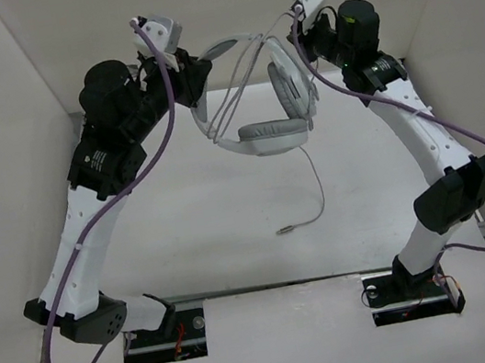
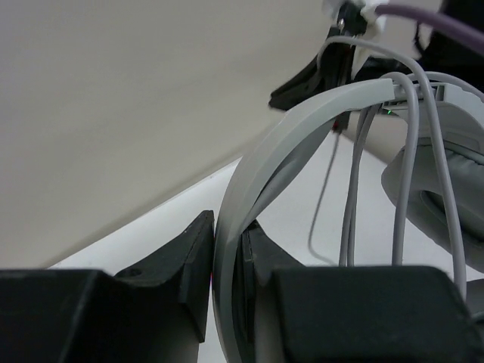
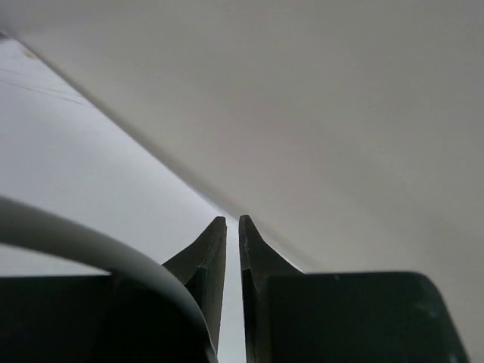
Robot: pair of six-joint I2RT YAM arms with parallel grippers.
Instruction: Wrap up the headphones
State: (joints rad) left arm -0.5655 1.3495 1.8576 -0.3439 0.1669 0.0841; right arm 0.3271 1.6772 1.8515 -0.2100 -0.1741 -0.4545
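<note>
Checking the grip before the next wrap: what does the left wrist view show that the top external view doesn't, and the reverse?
Left wrist only: the headband sits squarely between the left tool's shut fingers. Top external only: the headphones are held up between both arms, and the cord's loose end with its plug trails down toward the table. Both: several loops of cord draped over the headband, and the right tool at the cord's upper end.

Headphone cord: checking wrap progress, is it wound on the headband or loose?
Partly wound: cord loops cross the headband, while its tail and plug trail loose below.
</note>
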